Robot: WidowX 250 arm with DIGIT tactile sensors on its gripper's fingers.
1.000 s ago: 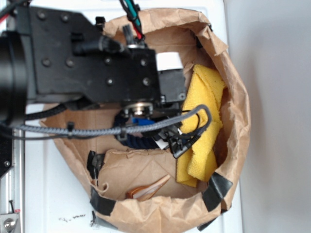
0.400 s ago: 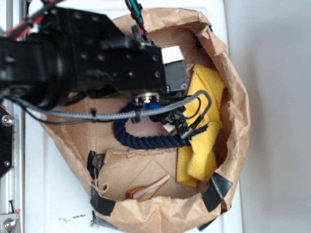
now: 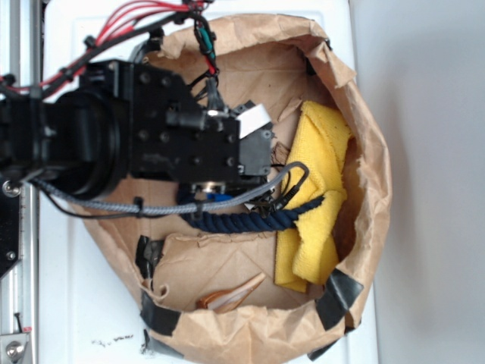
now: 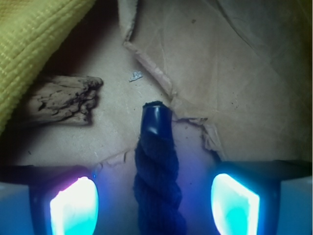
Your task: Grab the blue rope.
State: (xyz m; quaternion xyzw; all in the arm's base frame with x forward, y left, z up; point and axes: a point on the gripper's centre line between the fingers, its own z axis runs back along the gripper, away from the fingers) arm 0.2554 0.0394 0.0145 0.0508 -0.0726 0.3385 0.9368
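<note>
On my wrist view the tool (image 4: 154, 196) stands spread wide, its two glowing pads at the bottom corners, one (image 4: 73, 205) left in the picture and one (image 4: 234, 203) right. The rope (image 4: 156, 181) runs up between them from the bottom edge, and I see a clear gap on each side, so neither pad touches it. Its glossy sealed tip (image 4: 155, 120) points up the picture and lies on brown paper. Nothing is pinched.

Left of the tip in that view lies a rough, cracked brown piece (image 4: 61, 100), apart from the rope. A yellow cloth (image 4: 34, 44) fills the upper left corner, above that piece.

From the exterior camera I see the black arm (image 3: 151, 144) reaching into a crumpled paper bag (image 3: 371, 189) that sits on a white surface (image 3: 91, 311). The rope (image 3: 258, 220) lies across the bag floor just below the arm's end, and its far end rests on the cloth (image 3: 318, 152). A grey braided cable (image 3: 151, 206) runs along just above the rope, beside it. The tool itself is hidden under the arm in this view, so I judge its opening from the wrist view only. Black tape (image 3: 341, 292) patches the bag's rim in a few spots.
</note>
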